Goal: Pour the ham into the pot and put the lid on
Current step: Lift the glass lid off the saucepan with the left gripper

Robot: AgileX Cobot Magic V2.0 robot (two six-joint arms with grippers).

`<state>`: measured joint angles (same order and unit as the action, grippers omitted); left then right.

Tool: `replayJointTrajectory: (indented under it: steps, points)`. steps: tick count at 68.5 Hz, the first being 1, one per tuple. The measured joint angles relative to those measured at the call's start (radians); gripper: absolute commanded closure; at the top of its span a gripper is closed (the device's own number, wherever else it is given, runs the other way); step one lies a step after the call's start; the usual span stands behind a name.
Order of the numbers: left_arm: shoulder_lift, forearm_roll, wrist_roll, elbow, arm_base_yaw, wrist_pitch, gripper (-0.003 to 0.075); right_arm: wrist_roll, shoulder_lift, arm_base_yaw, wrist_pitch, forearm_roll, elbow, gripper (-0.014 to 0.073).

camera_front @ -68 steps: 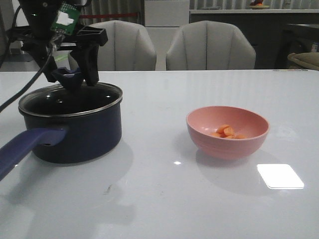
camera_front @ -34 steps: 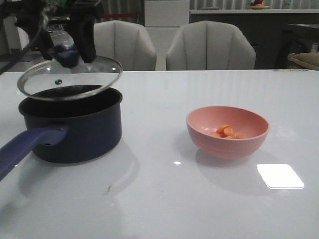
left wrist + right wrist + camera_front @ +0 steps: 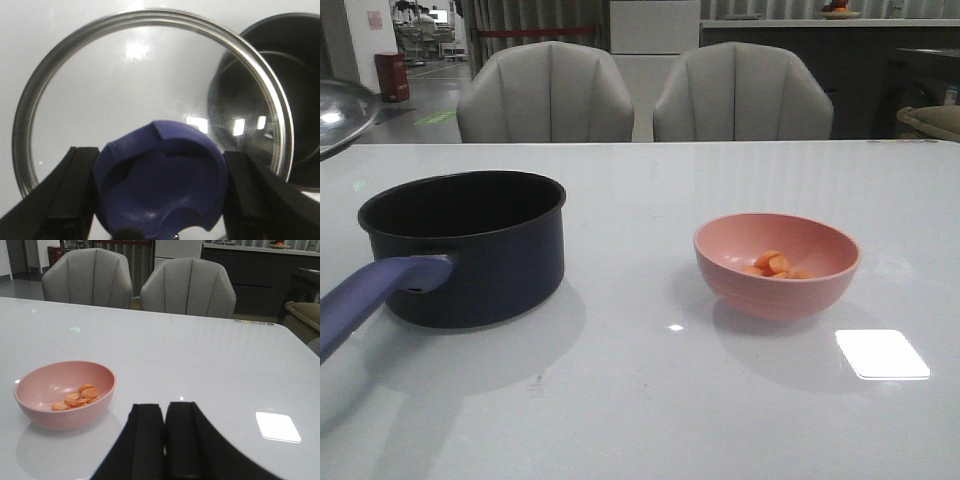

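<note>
The lid (image 3: 150,95) hangs from the left gripper (image 3: 160,192), lifted clear of the pot (image 3: 470,250) and off to its left side; in the front view only a sliver of its glass dome (image 3: 340,115) shows at the left edge. In the left wrist view, the gripper's 2 black fingers (image 3: 70,195) press against either side of the flared blue-purple knob (image 3: 160,185), so the jaws are clamped on it, spread about the knob's width. Through the glass and past its metal rim, part of the pot's black inside (image 3: 285,95) is seen beside the lid, not under its middle.

The pot stands uncovered on the white table (image 3: 650,400), its long purple-blue handle (image 3: 365,300) pointing toward the near left edge. Well to its right sits the pink bowl (image 3: 777,265) with the ham (image 3: 775,265) slices in its bottom.

The right gripper (image 3: 164,440) holds nothing, its 2 fingers pressed together, well above the table, the bowl (image 3: 65,400) and ham (image 3: 77,397) near it.
</note>
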<state>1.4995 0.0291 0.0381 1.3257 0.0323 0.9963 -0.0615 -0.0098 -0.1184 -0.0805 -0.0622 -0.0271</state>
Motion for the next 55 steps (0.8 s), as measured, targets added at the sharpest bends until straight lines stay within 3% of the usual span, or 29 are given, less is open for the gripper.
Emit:
replayJointTrajectory:
  steps: [5,17,45,51,55]
  points:
    - [-0.007,-0.037,-0.032,-0.073,-0.077,-0.041,0.0495,0.0,0.0,0.0,0.0,0.0,0.0,0.0448]
    - [-0.001,-0.086,-0.048,-0.191,-0.148,-0.154,0.0495,0.0,0.0,0.0,0.0,0.0,0.0,0.0448]
    - [0.2,-0.104,-0.102,-0.239,-0.165,-0.268,0.0482,0.0,0.0,0.0,0.0,0.0,0.0,0.0448]
    - [0.238,-0.104,-0.12,-0.239,-0.165,-0.286,0.0395,0.0,0.0,0.0,0.0,0.0,0.0,0.0448]
    - [0.251,-0.114,-0.122,-0.239,-0.165,-0.294,0.0293,0.0,0.0,0.0,0.0,0.0,0.0,0.0448]
